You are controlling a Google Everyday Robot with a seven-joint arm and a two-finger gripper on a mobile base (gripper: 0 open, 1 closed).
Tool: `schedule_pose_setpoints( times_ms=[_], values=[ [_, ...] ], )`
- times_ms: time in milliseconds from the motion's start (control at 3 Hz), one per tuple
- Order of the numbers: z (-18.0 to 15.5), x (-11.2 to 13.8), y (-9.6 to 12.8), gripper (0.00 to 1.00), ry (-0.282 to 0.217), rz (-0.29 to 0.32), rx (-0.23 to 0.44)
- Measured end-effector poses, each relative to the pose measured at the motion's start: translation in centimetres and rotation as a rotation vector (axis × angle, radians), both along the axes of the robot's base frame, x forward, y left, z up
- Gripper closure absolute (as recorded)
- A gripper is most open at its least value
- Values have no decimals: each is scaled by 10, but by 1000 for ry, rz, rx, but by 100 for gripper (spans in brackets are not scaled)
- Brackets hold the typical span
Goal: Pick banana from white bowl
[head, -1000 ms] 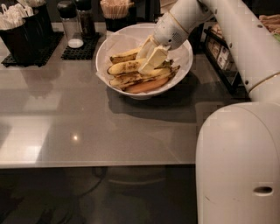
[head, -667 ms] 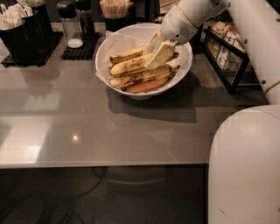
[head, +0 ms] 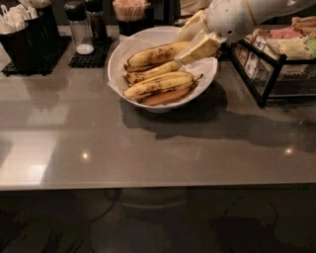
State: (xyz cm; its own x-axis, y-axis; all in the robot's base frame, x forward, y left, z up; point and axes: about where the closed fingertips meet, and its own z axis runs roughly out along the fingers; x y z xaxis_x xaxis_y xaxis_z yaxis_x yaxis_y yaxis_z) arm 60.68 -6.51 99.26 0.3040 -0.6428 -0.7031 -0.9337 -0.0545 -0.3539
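The white bowl (head: 123, 52), lined with crinkled white paper, stands at the back middle of the grey counter and holds several bananas. The banana (head: 154, 55), plump and yellow with brown freckles, lies topmost at the back of the pile, its right end raised. My gripper (head: 191, 41) comes in from the upper right over the bowl's right rim. Its two cream fingers (head: 199, 48) close around that right end of the banana. A thinner banana (head: 150, 72), another yellow one (head: 158, 84) and an orange-toned one (head: 165, 97) lie below it in the bowl.
A black wire rack (head: 269, 69) of packets stands right of the bowl, close under my arm. A black caddy with utensils (head: 27, 34), a shaker (head: 81, 29) and a cup of sticks (head: 129, 12) line the back. The counter's front edge (head: 148, 187) runs across.
My gripper has moved up and to the right, from down among the bananas to the bowl's right rim. The top banana's right end has come up with it.
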Motion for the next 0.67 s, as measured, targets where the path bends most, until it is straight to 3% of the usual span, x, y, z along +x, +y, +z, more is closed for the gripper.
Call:
schedule_pose_setpoints(
  times_ms=[333,667],
  values=[
    [11,-32,13,100,-93,40,216],
    [8,-66,11,100,-133,4,359]
  ],
)
